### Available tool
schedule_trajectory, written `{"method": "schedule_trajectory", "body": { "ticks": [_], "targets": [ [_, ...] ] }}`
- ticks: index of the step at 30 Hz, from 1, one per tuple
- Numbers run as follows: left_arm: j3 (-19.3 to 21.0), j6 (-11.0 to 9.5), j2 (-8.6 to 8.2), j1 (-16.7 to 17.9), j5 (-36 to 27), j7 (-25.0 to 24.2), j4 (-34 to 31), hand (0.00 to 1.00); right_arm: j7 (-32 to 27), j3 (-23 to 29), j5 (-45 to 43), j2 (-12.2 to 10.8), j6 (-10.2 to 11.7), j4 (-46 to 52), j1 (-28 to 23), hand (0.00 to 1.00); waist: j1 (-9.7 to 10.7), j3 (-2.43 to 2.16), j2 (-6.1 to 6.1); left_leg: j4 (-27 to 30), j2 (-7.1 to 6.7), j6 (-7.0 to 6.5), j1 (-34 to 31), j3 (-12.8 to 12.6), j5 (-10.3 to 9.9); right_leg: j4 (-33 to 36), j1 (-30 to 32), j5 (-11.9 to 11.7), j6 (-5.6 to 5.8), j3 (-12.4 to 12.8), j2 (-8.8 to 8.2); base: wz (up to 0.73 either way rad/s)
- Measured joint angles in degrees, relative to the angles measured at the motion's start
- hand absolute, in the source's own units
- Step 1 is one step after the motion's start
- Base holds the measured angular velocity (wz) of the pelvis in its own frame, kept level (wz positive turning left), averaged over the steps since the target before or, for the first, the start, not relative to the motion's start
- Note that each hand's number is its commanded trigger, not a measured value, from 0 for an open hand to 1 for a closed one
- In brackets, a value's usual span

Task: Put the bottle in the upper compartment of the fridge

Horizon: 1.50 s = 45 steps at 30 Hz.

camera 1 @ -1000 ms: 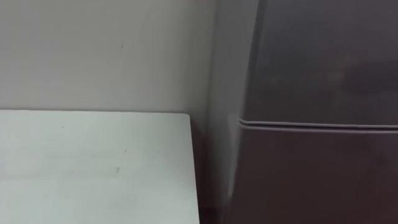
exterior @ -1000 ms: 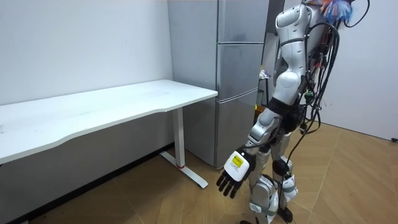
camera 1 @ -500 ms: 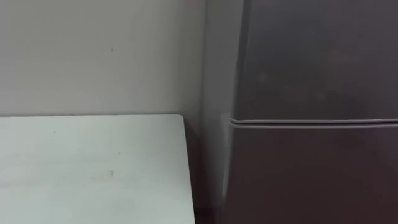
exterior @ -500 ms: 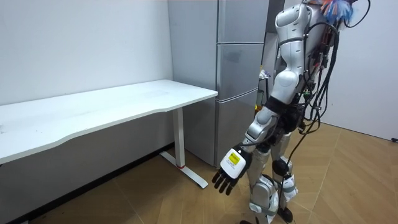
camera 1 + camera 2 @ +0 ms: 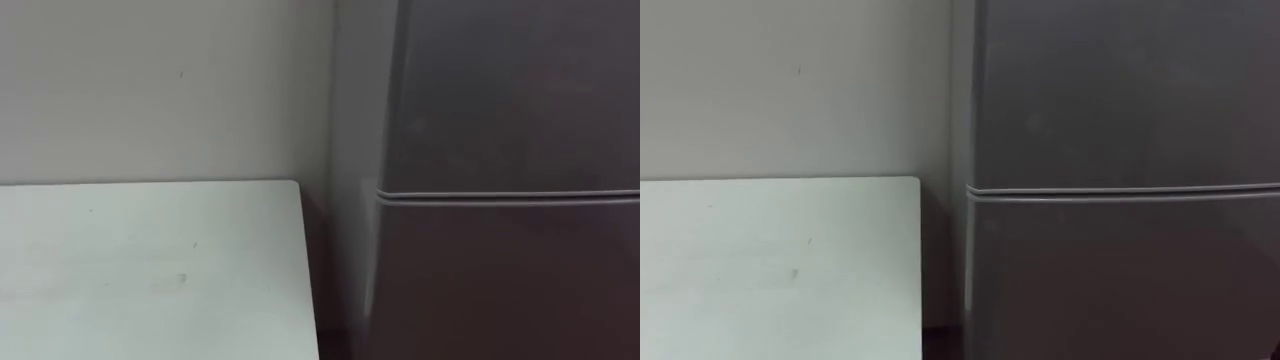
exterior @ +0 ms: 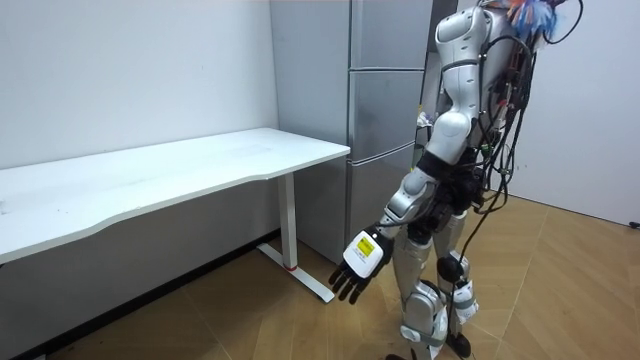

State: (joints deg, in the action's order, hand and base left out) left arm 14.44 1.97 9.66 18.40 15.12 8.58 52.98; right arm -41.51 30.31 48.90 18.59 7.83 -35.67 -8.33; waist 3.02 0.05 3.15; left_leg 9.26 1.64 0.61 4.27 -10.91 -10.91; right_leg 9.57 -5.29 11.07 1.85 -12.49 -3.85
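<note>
Hanging left hand: low beside the robot's thigh in the room view, fingers straight and slightly spread, carrying nothing.
Bottle: I cannot tell where it is from these views; it is not in the left hand.
Handling, as a judgement: a bottle is likely rigid and smooth-sided. It is light if empty and noticeably heavier if full. It can slip in a loose hold and may break if it is glass.
Hold: best taken around the middle of the body, fingers curled on one side and thumb opposite, kept upright. The neck gives poorer control.
Fridge: grey, directly ahead of the robot, with every door closed.
Seam: a thin level line across the front, dividing one door panel from the one below. I cannot tell a handle or the hinge side.
Table: white, on the robot's left. Its right edge runs just beside the fridge's side, with a narrow dark gap between them.
Floor: open wood behind the robot and towards the room view's right, leaving room to step back as a door swings.
Caution: the table corner is near the left arm's likely upward path.
</note>
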Motion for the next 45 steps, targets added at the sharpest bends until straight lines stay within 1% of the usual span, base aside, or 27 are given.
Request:
{"method": "schedule_trajectory", "body": {
  "ticks": [2, 4, 6, 7, 8, 9, 11, 13, 14, 15, 17, 19, 23, 25, 27, 30, 32, 34, 37, 39, 41, 45],
  "targets": [
    [-0.1, 0.0, -0.30, 0.0, 0.0, 0.0, 0.0, 0.00, 1.3, -0.4, -0.3, -1.1, -0.1, -0.7, -1.4, 0.00, -0.1, -0.09, -0.38, 0.0, -0.01, 0.00, 0.0, 0.0, 0.0, 0.2, 0.1, 0.0, -0.01, 0.1, -0.01, 0.00],
    [-0.5, 0.0, -0.28, 0.1, -0.1, 0.0, 0.1, 0.00, 2.3, -2.6, -1.4, -2.1, -0.2, -0.8, -3.4, 0.00, 0.0, -0.03, -0.61, 0.0, -0.01, 0.00, 0.4, -0.1, 0.0, 0.1, -0.2, 0.0, -0.05, 0.1, -0.02, 0.00],
    [-1.4, -0.9, -0.52, -0.2, -1.4, 1.0, 2.3, 0.00, 4.1, -5.5, -6.2, -4.2, 0.0, -3.3, -5.1, 0.00, -0.1, -0.09, -1.21, -0.1, -0.01, 0.10, 1.0, 0.0, -0.1, 0.0, -0.8, 0.2, -0.04, 0.3, 0.03, -0.04],
    [-1.4, -1.0, -0.74, -0.2, -1.8, 1.2, 2.5, 0.00, 4.6, -6.2, -7.6, -4.7, 0.0, -4.6, -5.2, 0.00, 0.0, -0.22, -1.04, -0.2, -0.01, 0.11, 1.2, 0.1, -0.1, 0.0, -0.8, 0.2, -0.05, 0.4, 0.03, -0.04],
    [-1.4, -1.1, -1.16, -0.3, -2.0, 1.3, 2.9, 0.00, 5.6, -7.2, -10.1, -5.9, -0.1, -6.9, -5.7, 0.00, 0.0, -0.18, -1.17, -0.3, -0.02, 0.10, 1.3, 0.2, -0.1, 0.1, -0.8, 0.4, -0.05, 0.4, 0.00, 0.00],
    [-1.4, -1.2, -1.48, -0.1, -2.1, 1.3, 3.0, 0.00, 6.4, -8.3, -12.5, -6.7, -0.3, -9.0, -6.1, 0.00, -0.1, -0.26, -1.14, -0.3, -0.03, 0.09, 1.4, 0.0, -0.1, 0.3, -0.8, 0.4, -0.03, 0.7, 0.00, -0.03],
    [-1.5, -1.5, -1.73, 0.4, -2.2, 1.4, 3.4, 0.00, 7.8, -10.6, -15.2, -7.3, -0.4, -12.1, -6.4, 0.00, -0.2, -0.24, -1.54, -0.3, -0.03, 0.09, 1.4, -0.1, -0.1, 0.4, -0.7, 0.4, -0.03, 0.9, 0.00, -0.06],
    [-2.2, -1.5, -1.80, 0.4, -2.2, 1.7, 4.1, 0.00, 9.7, -13.7, -18.1, -7.3, -0.4, -15.8, -6.3, 0.00, -0.2, -0.20, -1.78, -0.2, -0.02, 0.07, 1.4, -0.1, -0.1, 0.4, -0.7, 0.4, -0.03, 1.0, 0.01, -0.02],
    [-2.7, -1.5, -1.81, 0.3, -2.1, 1.9, 4.5, 0.00, 11.7, -15.7, -20.3, -7.3, -0.6, -18.3, -6.3, 0.00, -0.2, -0.21, -1.84, -0.2, -0.01, 0.06, 1.4, -0.1, -0.1, 0.4, -0.7, 0.4, -0.04, 1.0, 0.01, 0.00],
    [-3.1, -1.5, -1.81, 0.2, -2.1, 1.9, 4.5, 0.00, 13.7, -16.8, -21.7, -7.4, -1.6, -19.7, -6.2, 0.00, -0.3, -0.24, -1.81, -0.2, -0.01, 0.06, 1.4, -0.1, -0.1, 0.4, -0.7, 0.4, -0.06, 1.0, 0.01, 0.00],
    [-3.4, -1.5, -1.81, 0.1, -2.1, 1.9, 5.6, 0.00, 16.7, -17.9, -23.2, -7.6, -2.6, -20.8, -6.1, 0.00, -0.4, -0.25, -1.83, -0.1, -0.01, 0.06, 1.4, -0.2, -0.1, 0.4, -0.7, 0.4, -0.07, 1.0, 0.01, 0.00],
    [-3.5, -1.5, -1.86, 0.0, -2.1, 2.0, 5.6, 0.00, 19.1, -18.7, -24.9, -7.8, -2.8, -22.3, -5.9, 0.00, -0.4, -0.24, -1.88, -0.1, 0.00, 0.06, 1.5, -0.2, -0.1, 0.4, -0.7, 0.4, -0.08, 1.0, 0.03, 0.00],
    [-4.1, -1.6, -1.91, -1.2, -2.0, 2.1, 5.5, 0.00, 24.5, -23.0, -28.2, -7.9, -3.0, -25.0, -5.8, 0.00, -0.4, -0.20, -1.94, 0.0, 0.03, 0.06, 1.3, 0.0, -0.1, 0.4, -0.6, 0.4, -0.12, 0.8, 0.03, 0.01],
    [-4.5, -1.7, -1.91, -1.4, -2.0, 2.1, 5.5, 0.00, 26.7, -23.8, -30.8, -8.6, -3.0, -26.0, -5.7, 0.00, -0.3, -0.20, -1.95, 0.0, 0.02, 0.06, 1.3, 0.1, -0.1, 0.3, -0.8, 0.4, -0.12, 0.7, 0.04, 0.02],
    [-4.9, -2.2, -1.99, -2.2, -1.9, 2.1, 5.9, 0.00, 28.9, -24.1, -33.0, -9.7, -3.1, -27.0, -5.7, 0.00, -0.4, -0.19, -1.96, 0.0, 0.02, 0.06, 1.3, 0.2, -0.1, 0.3, -0.8, 0.4, -0.12, 0.7, 0.04, 0.00],
    [-5.7, -2.4, -1.97, -3.1, -1.9, 2.2, 6.8, 0.00, 31.5, -24.7, -33.8, -10.5, -3.1, -27.3, -5.6, 0.00, -0.4, -0.14, -2.07, 0.0, -0.01, 0.03, 1.2, 0.2, -0.2, 0.3, -0.8, 0.4, -0.11, 0.7, 0.01, 0.00],
    [-6.2, -2.5, -2.03, -3.3, -1.9, 2.3, 6.8, 0.00, 32.7, -24.8, -33.8, -10.6, -3.1, -27.4, -5.5, 0.00, -0.5, -0.13, -2.13, 0.1, -0.02, 0.00, 1.2, 0.2, -0.2, 0.2, -0.8, 0.4, -0.09, 0.8, 0.00, 0.00],
    [-6.6, -2.8, -2.08, -3.5, -1.8, 2.3, 6.8, 0.00, 33.1, -26.3, -33.9, -10.6, -3.1, -27.4, -5.5, 0.00, -0.7, -0.12, -2.15, 0.2, -0.01, 0.00, 1.1, 0.2, -0.4, 0.2, -0.7, 0.4, -0.08, 0.8, 0.01, 0.00],
    [-6.8, -3.4, -2.27, -3.9, -1.8, 2.5, 6.8, 0.00, 35.0, -28.5, -35.5, -10.7, -3.1, -27.4, -5.3, 0.00, -1.9, -0.12, -2.20, 0.2, -0.02, -0.03, 1.1, 0.0, -0.4, 0.2, -0.5, 0.4, -0.07, 0.9, 0.00, 0.00],
    [-6.9, -3.8, -2.38, -4.0, -2.0, 2.7, 6.9, 0.00, 35.8, -29.2, -36.2, -11.0, -3.0, -28.6, -4.0, 0.00, -2.0, -0.11, -2.28, 0.2, -0.03, -0.03, 1.1, 0.1, -0.4, 0.1, -0.5, 0.4, -0.06, 0.9, -0.01, 0.00],
    [-8.0, -3.9, -2.57, -4.0, -2.0, 3.9, 7.5, 0.00, 36.3, -29.3, -36.2, -11.1, -3.1, -30.6, -1.9, 0.00, -2.1, -0.11, -2.48, 0.2, -0.03, -0.04, 1.1, 0.1, -0.4, 0.1, -0.5, 0.4, -0.06, 0.8, -0.01, 0.00],
    [-8.4, -4.0, -3.24, -3.7, -2.1, 5.0, 7.8, 0.00, 36.3, -30.5, -35.9, -11.2, -3.1, -31.1, -0.7, 0.00, -2.1, -0.14, -2.61, 0.2, -0.03, -0.01, 1.1, 0.2, -0.4, 0.2, -0.7, 0.4, -0.07, 0.4, -0.01, 0.00]
  ]
}}
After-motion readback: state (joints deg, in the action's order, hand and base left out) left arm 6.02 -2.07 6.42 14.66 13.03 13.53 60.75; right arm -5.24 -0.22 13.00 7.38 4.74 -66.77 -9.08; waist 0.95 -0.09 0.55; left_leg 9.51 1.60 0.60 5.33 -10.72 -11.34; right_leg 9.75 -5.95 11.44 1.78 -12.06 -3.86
